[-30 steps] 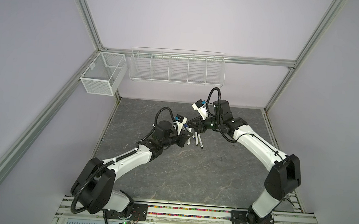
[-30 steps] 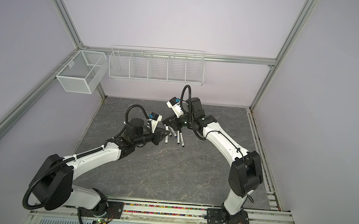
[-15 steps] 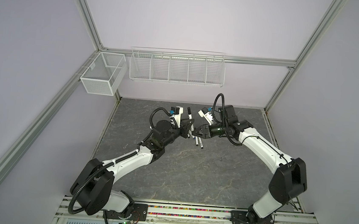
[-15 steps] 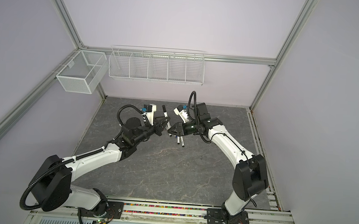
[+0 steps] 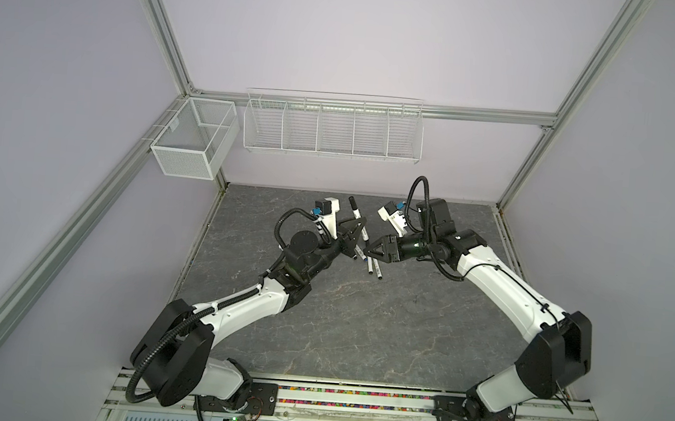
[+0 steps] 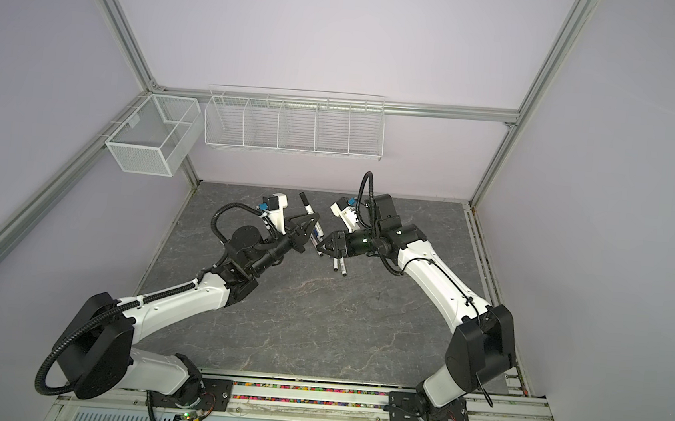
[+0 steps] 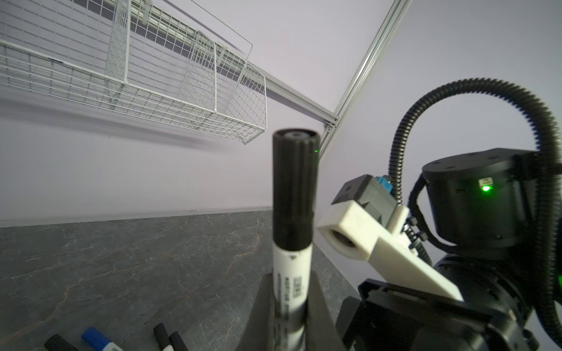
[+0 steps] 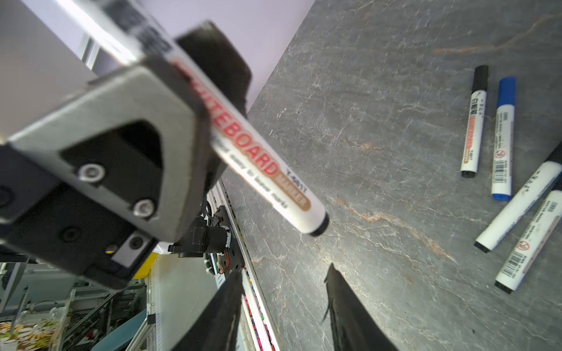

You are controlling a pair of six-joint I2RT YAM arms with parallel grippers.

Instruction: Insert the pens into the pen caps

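Right wrist view: the left end effector [image 8: 197,91] is clenched mid-barrel on one pen [image 8: 264,170]. The barrel reads "WHITEBOARD" in red and "MARKER" on a brown band, and the finer print below is too blurred to read. Its black end plug [image 8: 319,226] hangs clear above the grey surface [image 8: 365,91]. The right end effector [image 8: 286,270] is released, its dark fingers [image 8: 349,313] apart with only the surface showing between them. Four other pens lie on the surface: a black-capped pen [image 8: 476,121] and a blue-capped pen [image 8: 504,136] lie nearly parallel, just beside each other. The other two [image 8: 517,206] are partly cut by the frame. Barcodes and small red prohibition signs show on two barrels. In the left wrist view the held pen wears a black cap [image 7: 293,194], and four more caps show low in the frame, three black and one blue [image 7: 94,337], so there are five pens, all capped. In both top views the held pen tilts with its cap toward twelve o'clock. The two end effectors face each other, near but apart, over the lying cluster [image 5: 372,266], which sits toward twelve o'clock from the surface's middle but well short of the back edge. Open surface runs from there to the front rail [image 5: 352,400] at six o'clock. A five-compartment wire rack [image 5: 333,125] hangs at twelve o'clock and a mesh box [image 5: 192,140] at ten.
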